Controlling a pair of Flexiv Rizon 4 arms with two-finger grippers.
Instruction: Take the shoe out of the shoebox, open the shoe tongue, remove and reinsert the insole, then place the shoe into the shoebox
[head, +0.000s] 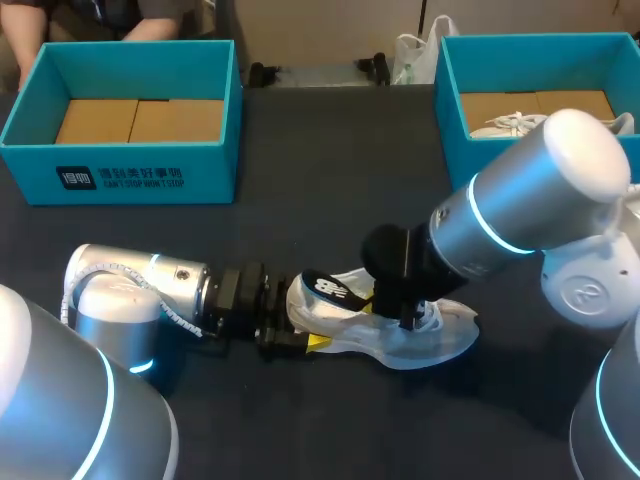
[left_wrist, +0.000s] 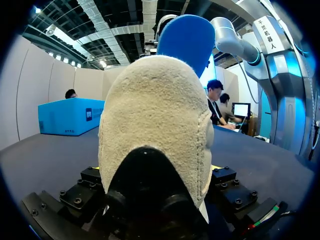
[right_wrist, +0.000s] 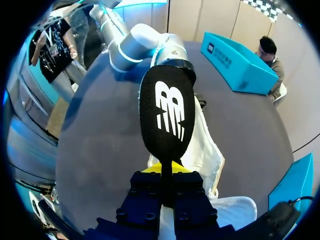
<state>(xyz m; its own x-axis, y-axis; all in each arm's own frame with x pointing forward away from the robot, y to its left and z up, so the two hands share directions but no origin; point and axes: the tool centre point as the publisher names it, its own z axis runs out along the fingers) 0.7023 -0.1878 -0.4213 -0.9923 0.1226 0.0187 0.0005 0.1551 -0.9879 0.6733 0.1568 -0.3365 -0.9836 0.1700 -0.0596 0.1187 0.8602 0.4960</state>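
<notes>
While the shoe (head: 440, 335) lies on the table (head: 300, 180), heel clamped by the left gripper (head: 300, 335), the right gripper (head: 385, 300) has its fingers pinching the insole (head: 330, 288), raised above it. Judged: removal complete; reinsertion under way, boxing outstanding.

White mesh shoe (head: 445, 335), cream fleecy heel; black foam insole (right_wrist: 166, 115), white logo, blue underside; teal cardboard shoebox (head: 130, 175); charcoal worktop (head: 330, 180).

Our left gripper (head: 303, 332) clasps the heel of the white shoe (head: 440, 338) on the dark table (head: 330, 180); our right gripper (head: 385, 305) pinches its black insole (head: 335, 289).
</notes>
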